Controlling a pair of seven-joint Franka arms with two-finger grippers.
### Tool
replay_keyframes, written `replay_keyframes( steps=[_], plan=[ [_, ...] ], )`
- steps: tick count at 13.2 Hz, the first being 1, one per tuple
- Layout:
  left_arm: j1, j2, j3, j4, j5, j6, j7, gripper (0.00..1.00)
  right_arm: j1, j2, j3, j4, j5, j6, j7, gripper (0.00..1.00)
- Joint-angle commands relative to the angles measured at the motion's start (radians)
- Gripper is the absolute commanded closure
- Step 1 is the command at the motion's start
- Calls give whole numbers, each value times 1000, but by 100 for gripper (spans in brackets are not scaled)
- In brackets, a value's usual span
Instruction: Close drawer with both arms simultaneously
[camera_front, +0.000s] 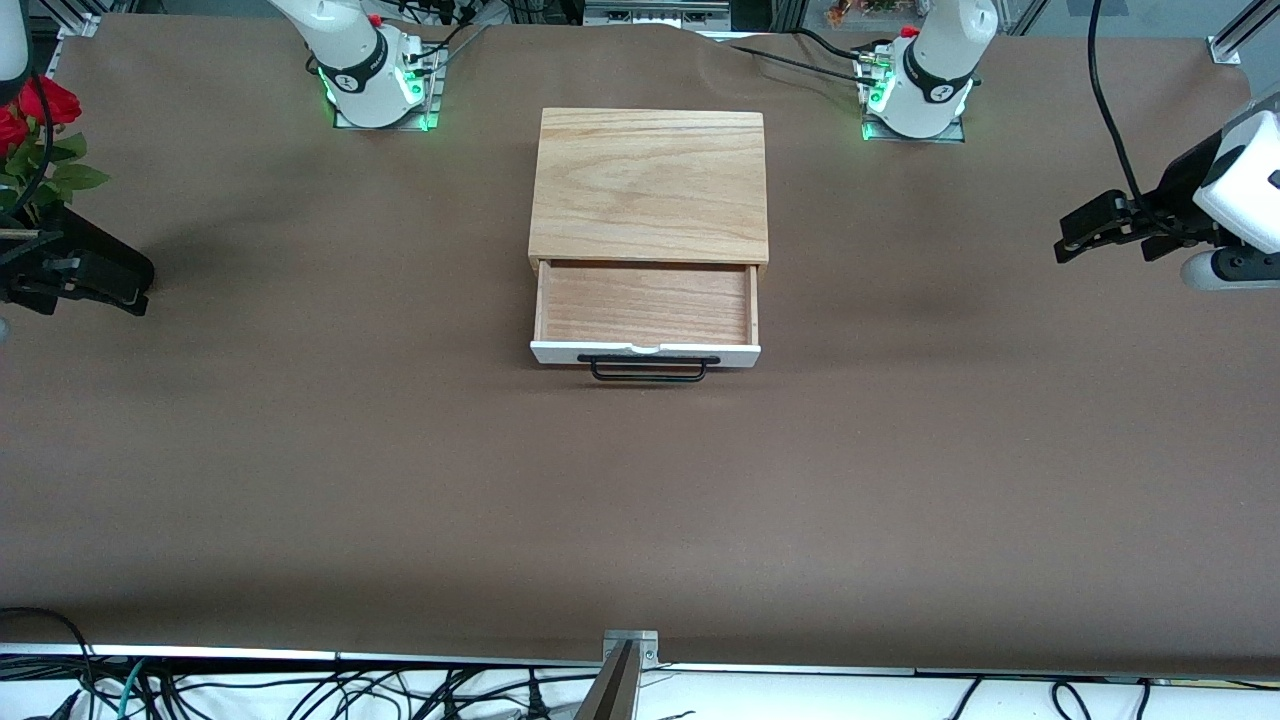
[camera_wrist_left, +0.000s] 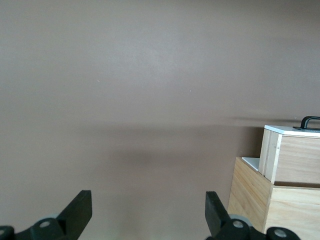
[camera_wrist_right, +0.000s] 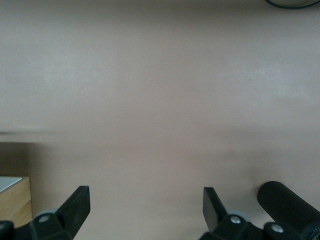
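The drawer (camera_front: 645, 305) is pulled out of the oak-coloured box (camera_front: 650, 185) toward the front camera, and its tray is empty. Its white front panel (camera_front: 645, 352) carries a black wire handle (camera_front: 648, 370). My left gripper (camera_front: 1105, 240) hangs open and empty above the table at the left arm's end, well apart from the box. My right gripper (camera_front: 135, 290) hangs open and empty at the right arm's end. The left wrist view shows its open gripper (camera_wrist_left: 147, 200), the box (camera_wrist_left: 280, 205) and the drawer's side (camera_wrist_left: 297, 160). The right wrist view shows its open gripper (camera_wrist_right: 146, 197) and a box corner (camera_wrist_right: 14, 200).
The table is covered in brown cloth (camera_front: 640, 500). Red roses (camera_front: 35, 115) stand at the table's edge by the right gripper. A black ribbed cylinder (camera_wrist_right: 290, 202) shows in the right wrist view. Cables run along the table's front edge and by the arm bases.
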Motion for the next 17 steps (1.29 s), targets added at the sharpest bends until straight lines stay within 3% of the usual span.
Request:
replay_keyframes(
  steps=[1,12,17],
  plan=[
    [0,10,0,26,-19,-17,-6,0,-1,-9,2,-8,10,7,11,0],
    [0,10,0,26,-19,-17,-6,0,-1,-8,2,-8,12,8,9,0],
    [0,10,0,26,-21,-17,-6,0,35,41,5,-10,18,10,26,0]
  ],
)
